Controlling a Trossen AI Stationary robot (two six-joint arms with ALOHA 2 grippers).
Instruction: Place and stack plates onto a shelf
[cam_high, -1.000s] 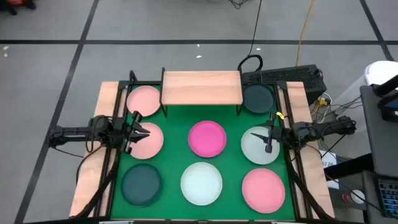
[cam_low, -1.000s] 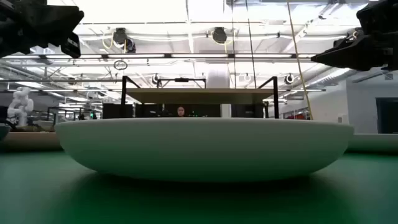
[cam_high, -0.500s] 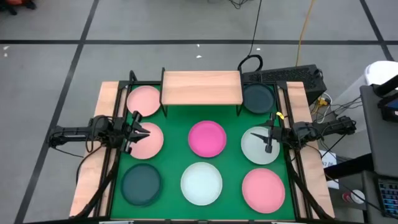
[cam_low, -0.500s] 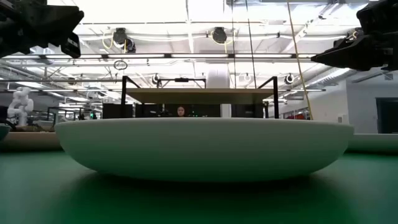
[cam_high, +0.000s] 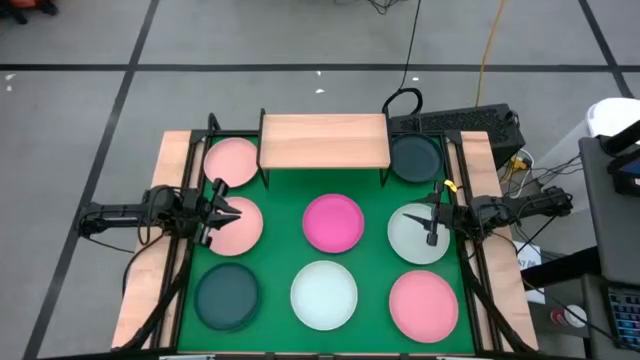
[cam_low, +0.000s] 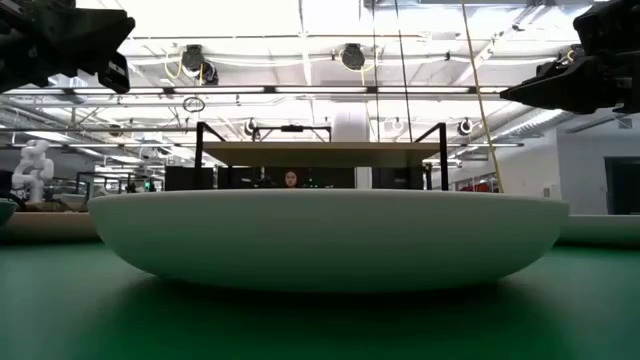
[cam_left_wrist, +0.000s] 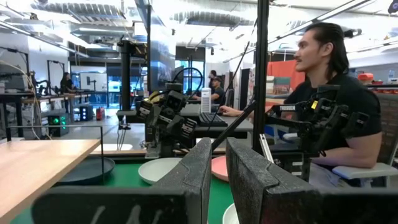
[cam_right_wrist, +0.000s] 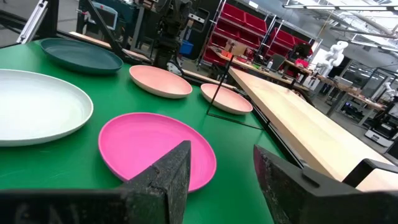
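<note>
Eight plates lie flat on a green mat (cam_high: 375, 190) in the high view: pink (cam_high: 232, 162), pink (cam_high: 240, 226), magenta (cam_high: 333, 222), pale mint (cam_high: 412, 236), dark teal (cam_high: 416, 157), dark teal (cam_high: 228, 296), whitish (cam_high: 324, 294) and pink (cam_high: 424, 304). The wooden shelf (cam_high: 323, 140) stands on wire legs at the far edge, with nothing on it. My left gripper (cam_high: 228, 211) hovers over the middle-left pink plate, open by a narrow gap (cam_left_wrist: 219, 174). My right gripper (cam_high: 432, 226) hovers over the pale mint plate, open (cam_right_wrist: 222, 163). Neither touches a plate.
Wooden strips and black frame rails (cam_high: 187, 180) run along both sides of the mat. A power strip and cables (cam_high: 470, 122) lie behind the right far corner. The low view is filled by the whitish plate (cam_low: 330, 240). A person (cam_left_wrist: 329, 118) sits beyond the table's right side.
</note>
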